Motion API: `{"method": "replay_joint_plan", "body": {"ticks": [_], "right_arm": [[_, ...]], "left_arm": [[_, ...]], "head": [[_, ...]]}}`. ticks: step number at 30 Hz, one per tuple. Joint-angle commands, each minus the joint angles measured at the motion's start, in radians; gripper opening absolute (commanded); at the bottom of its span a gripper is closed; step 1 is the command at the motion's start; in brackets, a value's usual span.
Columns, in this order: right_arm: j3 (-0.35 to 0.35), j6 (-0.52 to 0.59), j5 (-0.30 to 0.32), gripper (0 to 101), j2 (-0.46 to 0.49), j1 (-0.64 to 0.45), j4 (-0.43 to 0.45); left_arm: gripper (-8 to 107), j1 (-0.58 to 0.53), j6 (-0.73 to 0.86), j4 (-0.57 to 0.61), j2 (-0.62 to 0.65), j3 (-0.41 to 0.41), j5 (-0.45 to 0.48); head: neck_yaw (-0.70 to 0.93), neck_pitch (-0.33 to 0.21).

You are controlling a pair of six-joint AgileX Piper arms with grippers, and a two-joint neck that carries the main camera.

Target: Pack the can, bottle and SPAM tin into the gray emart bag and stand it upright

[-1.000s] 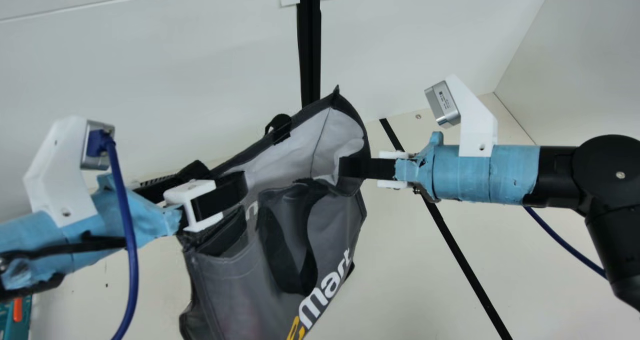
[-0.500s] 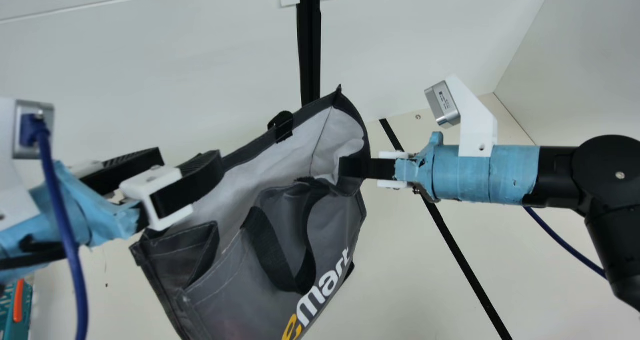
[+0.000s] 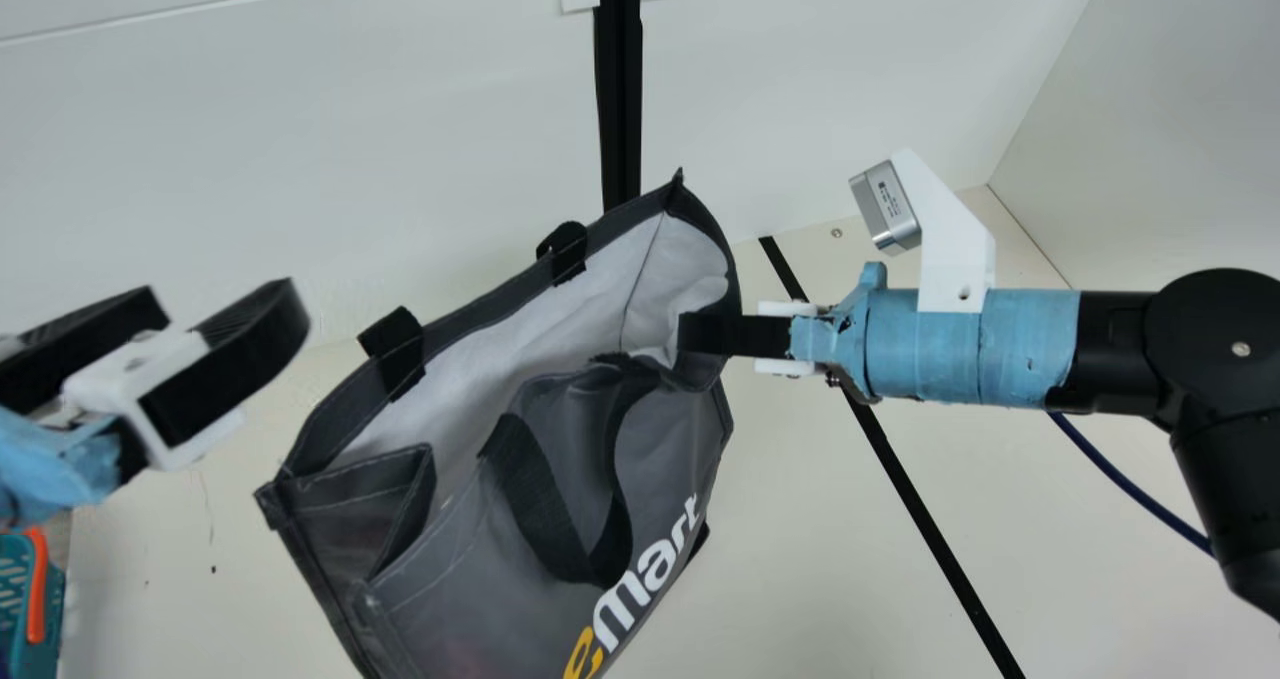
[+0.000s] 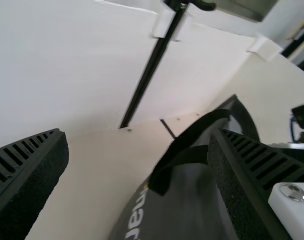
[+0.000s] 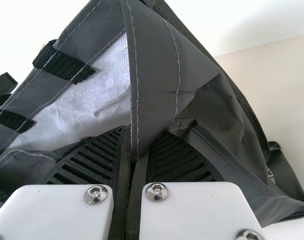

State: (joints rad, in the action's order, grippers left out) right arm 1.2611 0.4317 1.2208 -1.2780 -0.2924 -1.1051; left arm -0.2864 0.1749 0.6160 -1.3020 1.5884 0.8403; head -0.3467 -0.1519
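At one end of the gray emart bag (image 3: 470, 589), my right gripper (image 3: 692, 334) has its jaws closed on the fabric, while my left gripper (image 3: 222, 301) hangs clear, jaws wide; what is packed I cannot tell, but standing it upright seems left.

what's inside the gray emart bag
The bag shows pale lining near its top; its bottom is hidden behind the front panel, so contents there can't be told.

Bright, diffuse light, soft shadows
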Motion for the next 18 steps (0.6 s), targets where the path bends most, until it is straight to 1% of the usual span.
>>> {"method": "replay_joint_plan", "body": {"ticks": [1, 11, 18], "right_arm": [[0.000, 0.000, 0.000, 0, 0.000, 0.000, 0.000], [0.000, 0.000, 0.000, 0, 0.000, 0.000, 0.000], [0.000, 0.000, 0.000, 0, 0.000, 0.000, 0.000]], "left_arm": [[90, 0.008, -0.059, -0.126, 0.015, -0.008, -0.005], [90, 0.037, -0.296, -0.542, 0.070, -0.073, 0.001], [90, 0.014, -0.452, -0.804, 0.093, -0.154, 0.016]], "head": [[-0.002, -0.023], [-0.002, -0.023], [-0.002, -0.023]]}}
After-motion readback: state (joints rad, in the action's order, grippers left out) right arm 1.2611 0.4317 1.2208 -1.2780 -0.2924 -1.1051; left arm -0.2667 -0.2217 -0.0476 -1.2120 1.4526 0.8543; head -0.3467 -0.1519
